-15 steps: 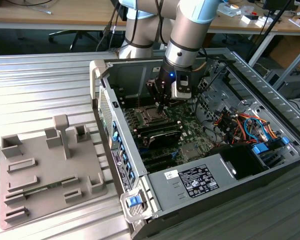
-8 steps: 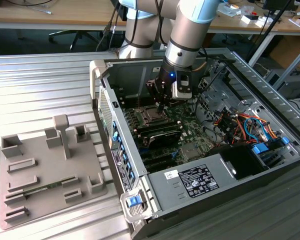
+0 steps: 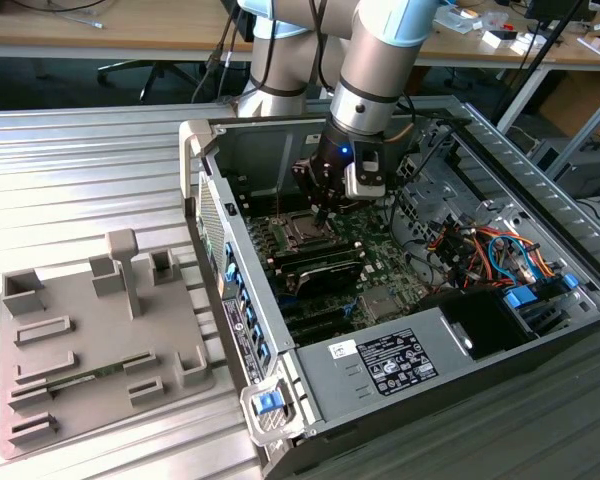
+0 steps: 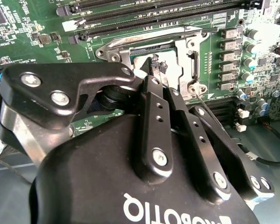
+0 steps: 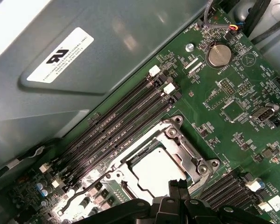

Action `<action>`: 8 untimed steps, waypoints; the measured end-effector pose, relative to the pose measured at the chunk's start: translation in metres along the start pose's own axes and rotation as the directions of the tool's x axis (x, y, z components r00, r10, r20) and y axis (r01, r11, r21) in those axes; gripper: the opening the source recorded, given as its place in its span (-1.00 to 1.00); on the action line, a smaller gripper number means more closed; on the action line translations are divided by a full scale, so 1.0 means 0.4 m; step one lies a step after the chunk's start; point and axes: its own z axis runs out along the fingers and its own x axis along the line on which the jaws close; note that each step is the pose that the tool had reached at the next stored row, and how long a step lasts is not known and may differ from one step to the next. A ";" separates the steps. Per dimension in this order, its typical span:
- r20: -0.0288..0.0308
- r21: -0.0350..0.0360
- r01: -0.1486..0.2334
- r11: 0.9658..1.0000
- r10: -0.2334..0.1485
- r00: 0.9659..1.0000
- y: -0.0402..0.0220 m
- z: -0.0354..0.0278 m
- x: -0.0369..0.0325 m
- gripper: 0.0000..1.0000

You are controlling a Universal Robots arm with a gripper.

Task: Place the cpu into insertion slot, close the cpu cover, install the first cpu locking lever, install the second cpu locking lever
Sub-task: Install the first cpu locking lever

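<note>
1. Tabletop (image 3: 100, 160): ribbed metal, spanning the exterior view.
2. Computer case (image 3: 205, 160): open, centre to the exterior view's right.
3. Arm (image 3: 380, 60): enters from the top centre and reaches down into the case.
4. Grey fixture tray (image 3: 100, 340): lower part of the exterior view's left, well apart from the work.
5. Motherboard (image 5: 233, 84): green, with memory slots (image 5: 121, 121) beside the socket.
6. Claw (image 4: 153, 63): clenched, tips drawn together right at the socket edge. Whether anything thin is pinched cannot be told.
7. Cpu cover (image 5: 175, 140): silvery frame, seemingly lying flat over the socket.
8. Cpu (image 5: 154, 170): seated in the socket, its metal top showing through the frame.
9. Wire lever (image 4: 204, 103): thin, just beside the claw.

Hazard, as judged: the tips sit very near the small board components. A slip off the smooth metal could scrape them, and pushing down on a badly seated chip could bend contacts.
</note>
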 end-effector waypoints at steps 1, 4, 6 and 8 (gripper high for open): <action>0.000 0.000 0.003 1.000 -0.003 1.000 0.000 0.000 0.000 -0.79; 0.001 0.000 0.011 1.000 -0.011 1.000 0.000 0.000 0.000 -0.79; 0.001 0.000 0.016 1.000 -0.016 1.000 0.000 0.000 0.000 -0.79; 0.002 0.000 0.025 1.000 -0.025 1.000 0.000 0.000 0.000 -0.79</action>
